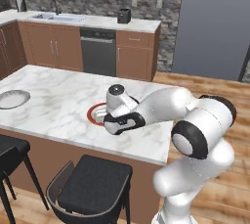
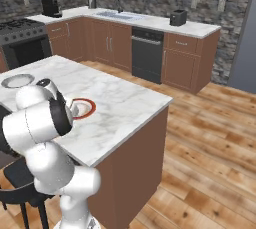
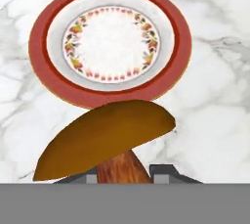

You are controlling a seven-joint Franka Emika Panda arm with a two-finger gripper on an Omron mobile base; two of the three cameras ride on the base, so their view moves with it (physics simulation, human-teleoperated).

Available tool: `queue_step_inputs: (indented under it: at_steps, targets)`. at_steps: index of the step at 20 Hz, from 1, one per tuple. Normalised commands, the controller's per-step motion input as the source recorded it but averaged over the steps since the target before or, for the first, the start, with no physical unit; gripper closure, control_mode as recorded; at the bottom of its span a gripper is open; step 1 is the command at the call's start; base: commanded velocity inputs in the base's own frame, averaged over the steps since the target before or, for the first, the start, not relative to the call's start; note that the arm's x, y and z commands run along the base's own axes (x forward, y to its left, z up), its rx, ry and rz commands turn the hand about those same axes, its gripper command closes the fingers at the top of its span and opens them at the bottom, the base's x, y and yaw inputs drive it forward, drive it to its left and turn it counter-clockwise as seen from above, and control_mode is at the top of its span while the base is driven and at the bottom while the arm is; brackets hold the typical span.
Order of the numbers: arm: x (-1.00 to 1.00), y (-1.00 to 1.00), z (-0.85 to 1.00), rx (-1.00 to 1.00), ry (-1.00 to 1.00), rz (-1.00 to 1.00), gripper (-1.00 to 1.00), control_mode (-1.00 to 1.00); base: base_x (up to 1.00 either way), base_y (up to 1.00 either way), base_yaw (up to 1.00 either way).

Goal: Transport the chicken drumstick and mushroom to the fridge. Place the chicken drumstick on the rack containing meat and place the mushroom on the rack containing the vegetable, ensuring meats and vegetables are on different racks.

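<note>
My gripper point(image 3: 125, 175) is shut on the mushroom point(image 3: 105, 137). Its orange-tan stem sits between my two dark fingertips point(image 3: 166, 171) and its wide brown cap spreads out in front of them. The mushroom hangs just above a red-rimmed plate point(image 3: 110, 91) with a floral ring, whose middle is bare. That plate point(image 1: 93, 114) lies on the marble island point(image 1: 53, 100), under my hand. The grey fridge point(image 1: 212, 22) stands shut at the far right, across the wood floor. The chicken drumstick is out of view.
A silver dish point(image 1: 12, 99) lies at the island's left end. Black stools point(image 1: 90, 184) stand along the island's near side. Cabinets, a sink and a dishwasher point(image 1: 99, 52) line the back wall. Open wood floor point(image 2: 210, 138) leads right toward the fridge point(image 2: 247, 43).
</note>
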Motion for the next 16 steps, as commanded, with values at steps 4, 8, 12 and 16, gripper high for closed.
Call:
queue_step_inputs:
  at_steps: [4, 8, 12, 16]
  targets:
    - [-1.00, -0.63, 0.85, 0.02, 0.03, -0.01, 1.00, -1.00, 0.00, 0.00, 0.00]
    - [-1.00, -0.72, 1.00, 0.00, 0.04, 0.00, 1.00, -1.00, 0.00, 0.00, 0.00]
    - [-0.88, -0.50, 0.89, 0.00, 0.14, 0.00, 1.00, -1.00, 0.00, 0.00, 0.00]
    - [-0.94, -0.32, 0.72, -0.01, 0.02, 0.04, 1.00, -1.00, 0.00, 0.00, 0.00]
